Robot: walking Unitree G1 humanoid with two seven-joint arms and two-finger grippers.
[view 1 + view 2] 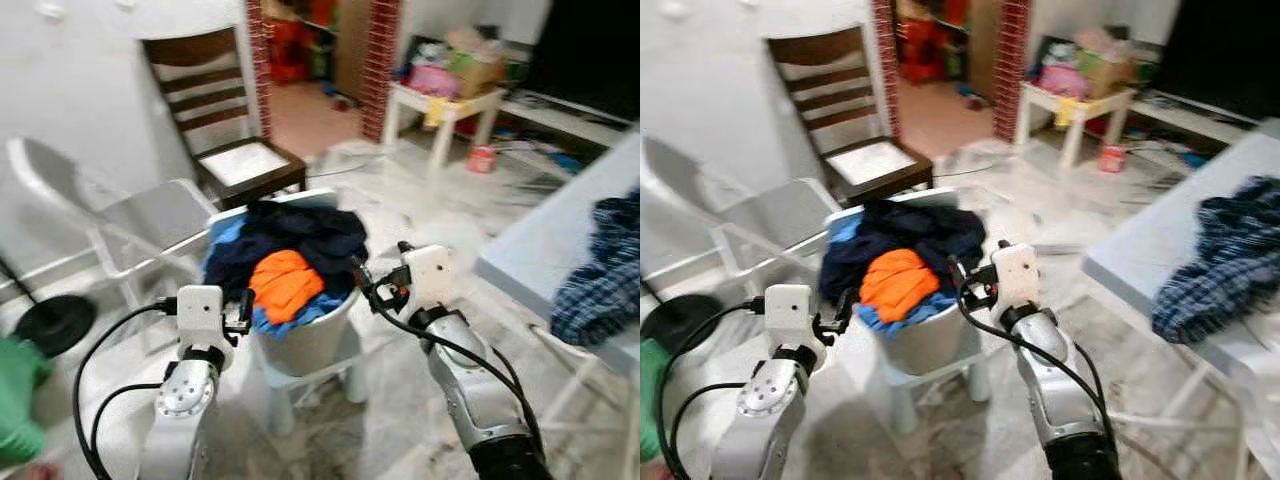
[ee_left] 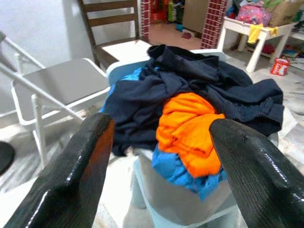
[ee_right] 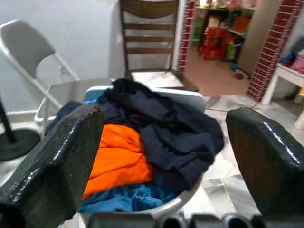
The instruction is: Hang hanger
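Orange garment (image 1: 284, 283) amid navy clothes (image 1: 300, 235), blue-checked cloth (image 1: 600, 275), dark-brown chair (image 1: 215, 110).

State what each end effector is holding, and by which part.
Nothing is held. The left end effector and right end effector are both open, flanking the laundry basket of clothes without touching it.

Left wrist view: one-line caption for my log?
Open left gripper faces a laundry basket heaped with dark, orange and blue clothes.
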